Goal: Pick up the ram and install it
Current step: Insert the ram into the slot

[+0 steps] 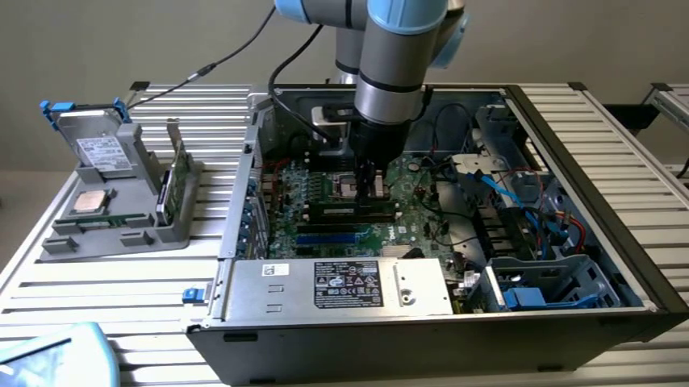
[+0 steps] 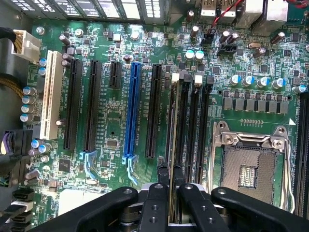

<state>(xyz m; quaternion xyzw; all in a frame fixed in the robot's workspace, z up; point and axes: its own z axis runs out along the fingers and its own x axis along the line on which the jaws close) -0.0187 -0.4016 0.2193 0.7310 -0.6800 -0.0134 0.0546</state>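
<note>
**Ram gripped above memory slots inside open computer case**

The ram (image 2: pixel 173 125) is seen edge-on, pinched between the two black fingers (image 2: pixel 155 198) of the claw (image 2: pixel 170 170), which is closed narrowly on the thin green stick. The stick is lined up along the black memory slots (image 2: pixel 193 125) of the green motherboard (image 2: pixel 111 125), between a long black expansion slot (image 2: pixel 154 111) and the open processor socket (image 2: pixel 248 166). Whether it is seated in a slot cannot be told. A blue slot (image 2: pixel 131 111) and a white slot (image 2: pixel 50 99) are seen further along the board.

In the exterior view the arm (image 1: pixel 388 72) is seen reaching down into the open computer case (image 1: pixel 431 347), which is laid on the slatted worktop (image 1: pixel 97 278), with a power supply (image 1: pixel 344 286) at its near side. A grey holder (image 1: pixel 108 222) is set near the worktop's edge at the exterior view's left. A silver hard drive (image 1: pixel 102 149) and a square processor chip (image 1: pixel 89 201) are carried on it.
</note>
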